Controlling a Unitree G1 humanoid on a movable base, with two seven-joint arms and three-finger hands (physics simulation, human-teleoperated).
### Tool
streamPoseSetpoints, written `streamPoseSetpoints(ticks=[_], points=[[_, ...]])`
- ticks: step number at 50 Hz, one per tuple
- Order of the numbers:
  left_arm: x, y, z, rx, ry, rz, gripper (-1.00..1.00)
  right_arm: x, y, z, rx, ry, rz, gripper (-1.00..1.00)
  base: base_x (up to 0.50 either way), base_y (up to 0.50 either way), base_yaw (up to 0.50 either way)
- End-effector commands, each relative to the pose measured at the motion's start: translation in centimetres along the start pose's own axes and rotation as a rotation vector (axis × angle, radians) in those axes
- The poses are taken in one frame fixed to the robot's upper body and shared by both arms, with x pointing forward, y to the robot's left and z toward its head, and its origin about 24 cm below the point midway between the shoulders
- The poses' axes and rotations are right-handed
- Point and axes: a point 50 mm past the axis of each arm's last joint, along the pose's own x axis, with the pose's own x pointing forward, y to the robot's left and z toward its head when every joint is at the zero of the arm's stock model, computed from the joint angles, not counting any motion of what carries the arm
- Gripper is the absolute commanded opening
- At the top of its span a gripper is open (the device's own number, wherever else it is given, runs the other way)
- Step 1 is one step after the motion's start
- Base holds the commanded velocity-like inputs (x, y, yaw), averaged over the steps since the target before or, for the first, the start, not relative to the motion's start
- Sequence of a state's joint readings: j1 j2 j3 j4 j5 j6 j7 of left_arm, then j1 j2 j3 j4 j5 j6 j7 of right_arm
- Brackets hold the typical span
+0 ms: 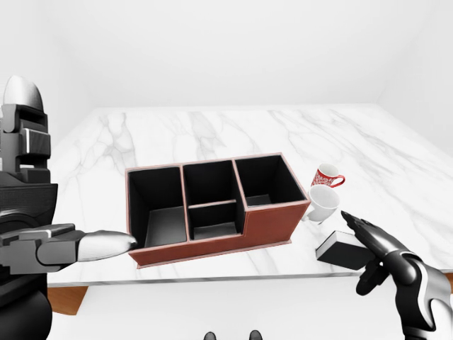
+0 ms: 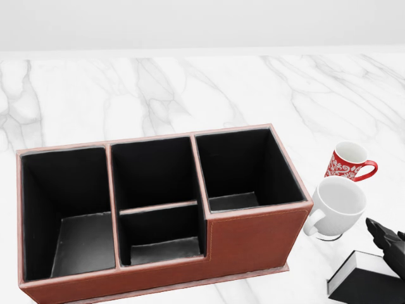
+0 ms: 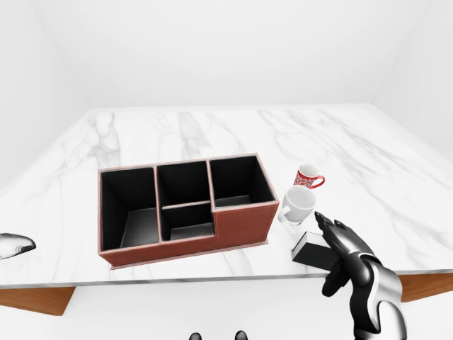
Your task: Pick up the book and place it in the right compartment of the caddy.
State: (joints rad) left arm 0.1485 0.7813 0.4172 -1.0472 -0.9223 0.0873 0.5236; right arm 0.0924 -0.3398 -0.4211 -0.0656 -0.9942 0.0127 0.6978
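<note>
My right hand (image 3: 338, 244) hovers, fingers spread, over the book (image 1: 338, 248), flat right of the caddy (image 1: 216, 205). Risk: I clip the white mug (image 2: 334, 206) just beside.

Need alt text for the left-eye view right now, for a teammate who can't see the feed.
The robot's right hand, fingers open, reaches over a black book lying at the marble table's near edge, right of an empty brown caddy. A white mug and a red patterned mug stand behind the book, right of the caddy; the left hand hovers at left.
</note>
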Motion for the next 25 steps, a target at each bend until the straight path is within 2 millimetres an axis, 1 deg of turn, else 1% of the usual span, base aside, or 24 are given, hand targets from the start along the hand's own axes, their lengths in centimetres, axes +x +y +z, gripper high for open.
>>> streamPoseSetpoints(ticks=[1, 13, 14, 15, 16, 22, 25], points=[[-0.01, -0.07, -0.07, 0.004, 0.007, -0.007, 1.00, 0.41, 0.65, -0.65, 0.012, 0.018, 0.040, 1.00, 0.00, 0.00, 0.00], [-0.01, -0.08, -0.08, 0.005, 0.009, -0.008, 1.00, 0.66, 1.41, -0.46, 0.008, 0.016, 0.071, 1.00, 0.00, 0.00, 0.00], [-0.01, -0.08, -0.08, 0.004, 0.008, -0.008, 1.00, 0.79, 1.48, -0.47, 0.008, 0.015, 0.077, 0.62, 0.00, 0.00, 0.00], [-0.01, -0.08, -0.08, 0.004, 0.008, -0.007, 1.00, 0.78, 1.42, -0.44, 0.009, 0.015, 0.074, -0.76, 0.00, 0.00, 0.00], [-0.01, -0.08, -0.08, 0.003, 0.007, -0.007, 1.00, 0.70, 1.33, -0.39, 0.009, 0.013, 0.069, -1.00, 0.00, 0.00, 0.00], [-0.01, -0.06, -0.07, 0.004, 0.006, -0.006, 1.00, 0.46, 1.14, -0.39, 0.010, 0.016, 0.055, -1.00, 0.00, 0.00, 0.00], [0.00, -0.11, -0.09, 0.005, 0.010, -0.011, 1.00, 0.80, 1.50, -0.56, 0.011, 0.017, 0.079, -1.00, 0.00, 0.00, 0.00]])
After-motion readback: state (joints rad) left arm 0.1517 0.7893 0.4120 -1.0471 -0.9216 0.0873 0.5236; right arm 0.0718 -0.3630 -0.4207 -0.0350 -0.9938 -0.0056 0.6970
